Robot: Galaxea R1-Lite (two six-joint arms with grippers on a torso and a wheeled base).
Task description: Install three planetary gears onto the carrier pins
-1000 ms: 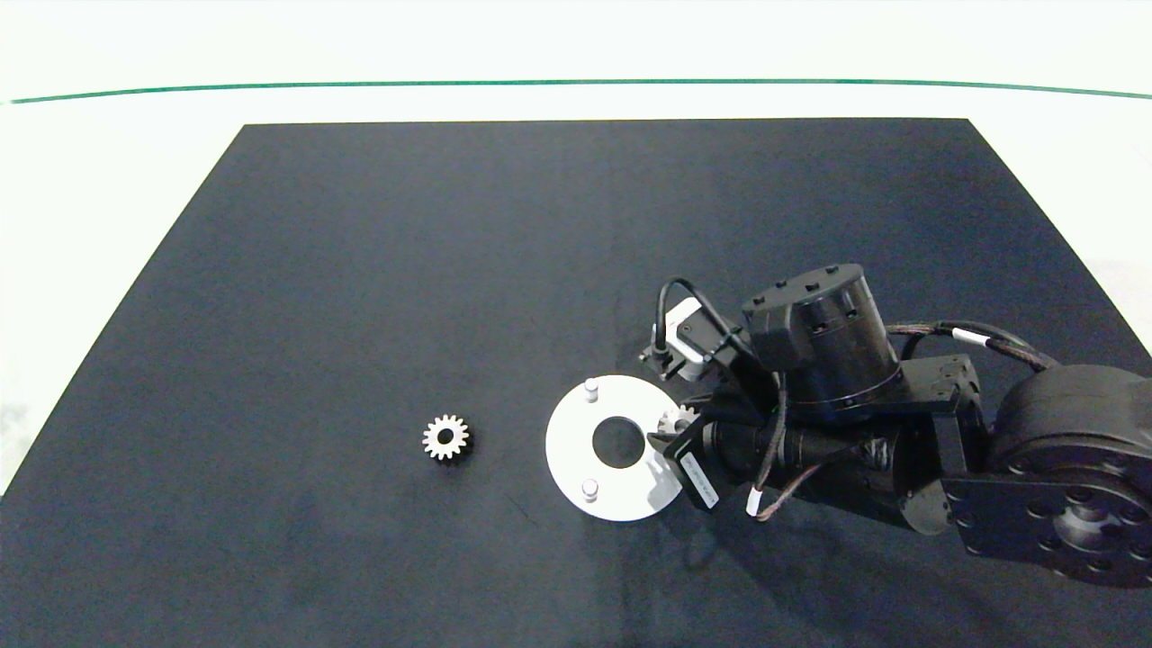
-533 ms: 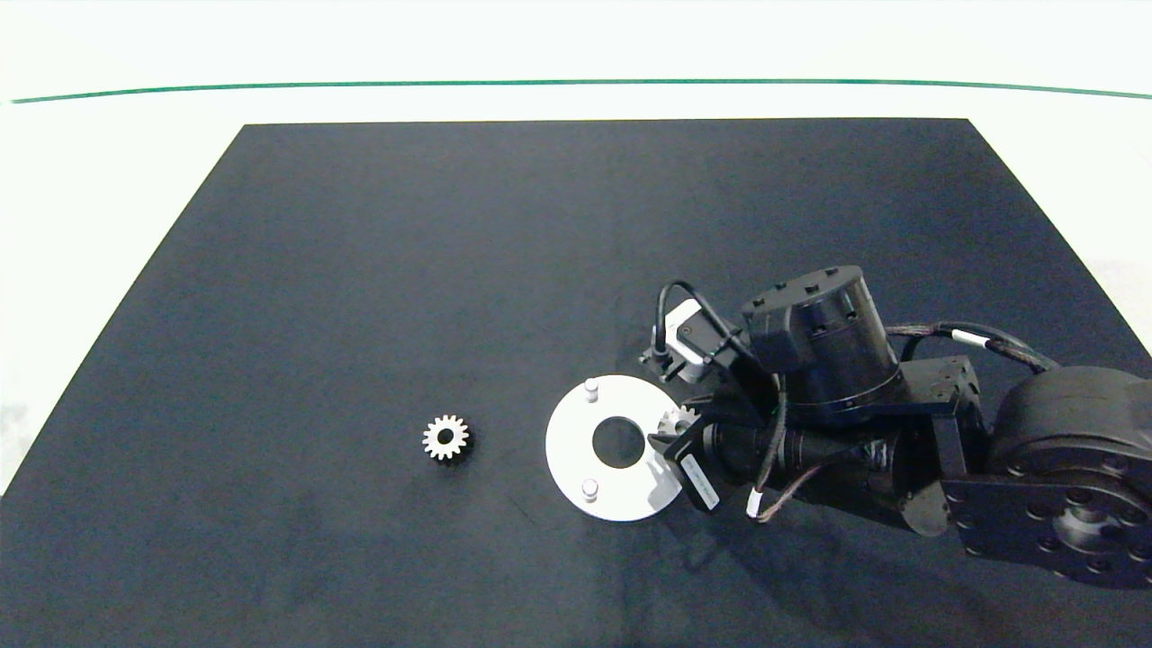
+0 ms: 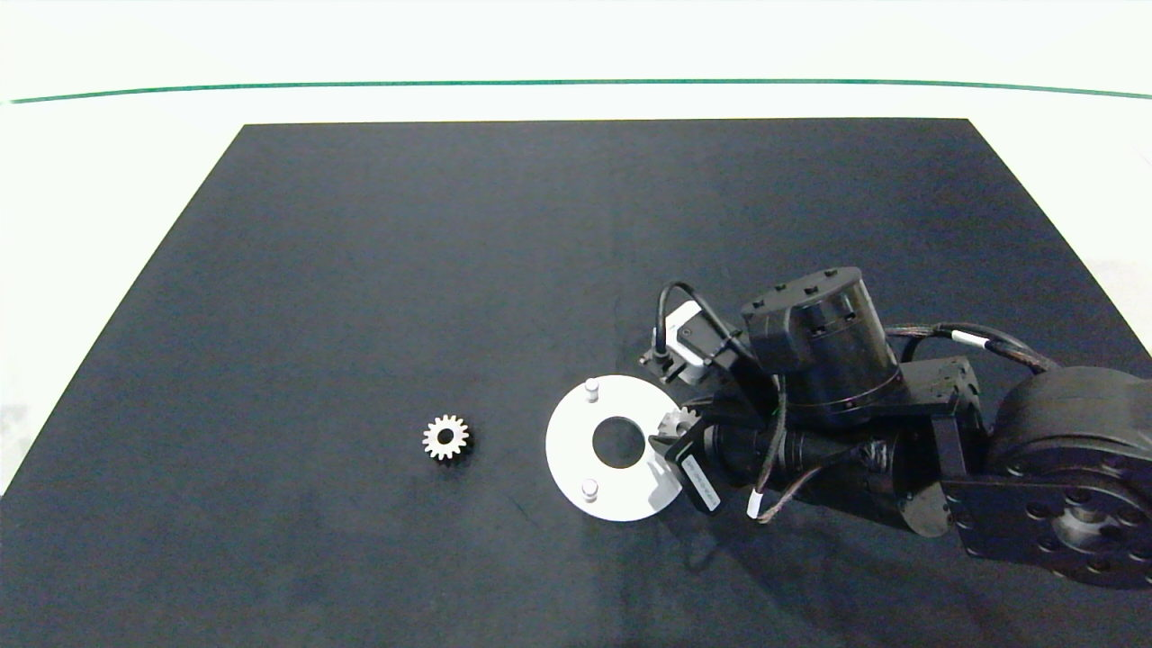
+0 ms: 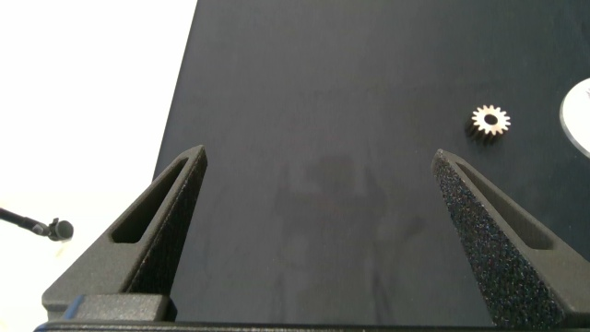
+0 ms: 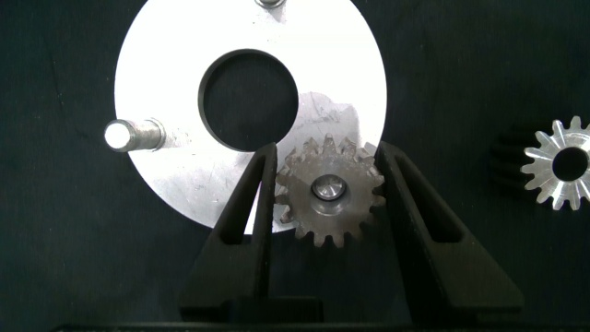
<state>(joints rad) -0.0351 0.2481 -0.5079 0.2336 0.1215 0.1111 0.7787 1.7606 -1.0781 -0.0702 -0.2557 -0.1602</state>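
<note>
Flat white ring-shaped carrier disc (image 3: 612, 448) lies on the black mat (image 3: 360, 270); two short white pegs (image 3: 591, 390) are bare. Right gripper (image 5: 324, 198), narrowly parted, straddles a small silvery spur gear (image 5: 329, 191) seated on the third peg, fingers closed on its teeth; left gripper (image 4: 318, 171) gapes wide, parked. Remaining loose gears (image 3: 445, 437) look rigid, light and slick: pinch across opposite tooth tips.
</note>
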